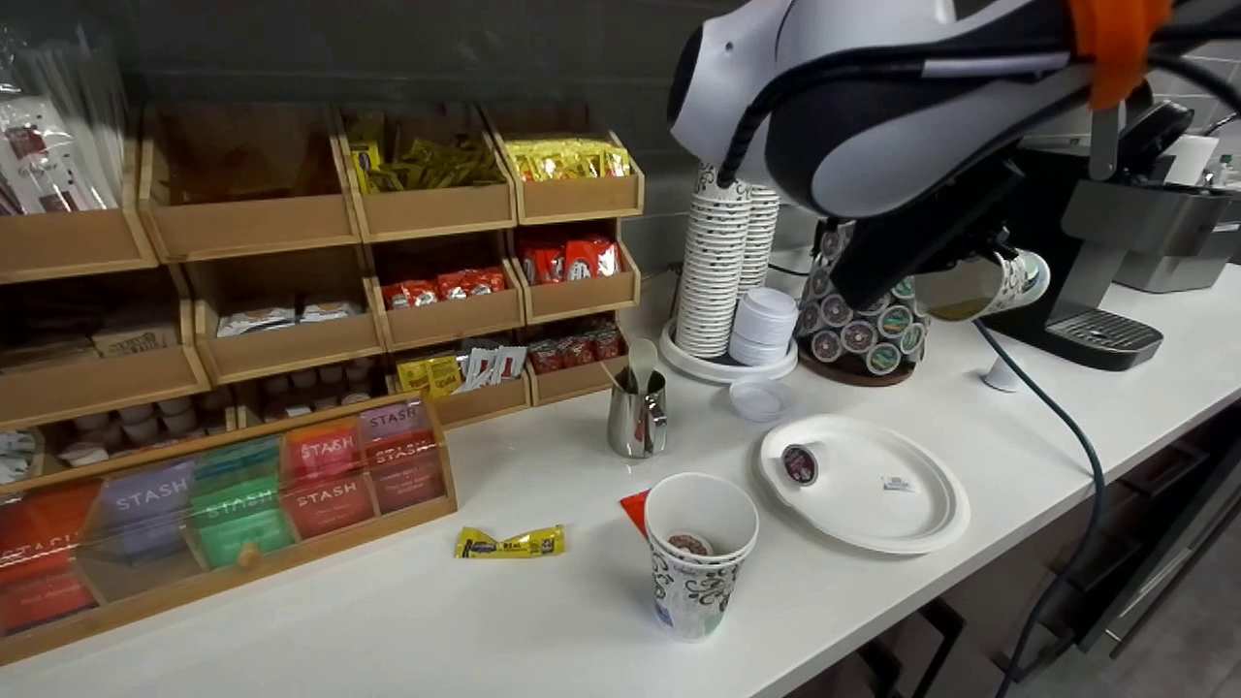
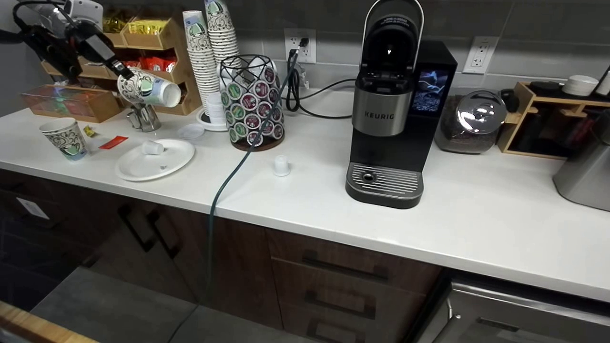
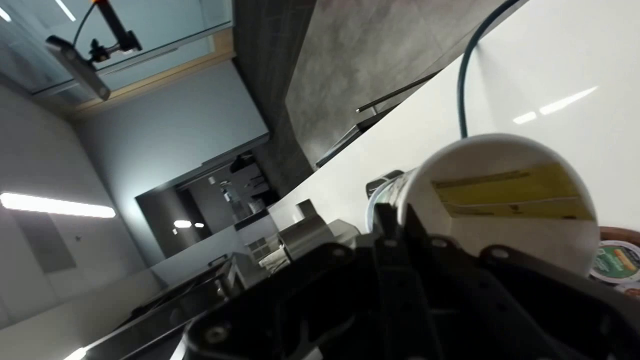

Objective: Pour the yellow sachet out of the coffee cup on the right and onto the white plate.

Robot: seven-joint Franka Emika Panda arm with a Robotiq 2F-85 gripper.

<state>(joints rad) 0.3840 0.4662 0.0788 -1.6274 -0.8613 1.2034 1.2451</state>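
black gripper (image 3: 399, 220), fingers nearly together, pinches wall of tipped, white patterned paper cup (image 2: 147, 89). flat yellow sachet (image 3: 515, 191) inside: lift judged complete; pour onto round white plate (image 1: 863, 514) outstanding.

Plate (image 1: 858, 506) in both downward exterior views

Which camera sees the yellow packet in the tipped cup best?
The wrist view: it looks into the cup, showing the yellow packet. Exterior views show just a yellowish patch at the cup's mouth, or only its outside, packet hidden.
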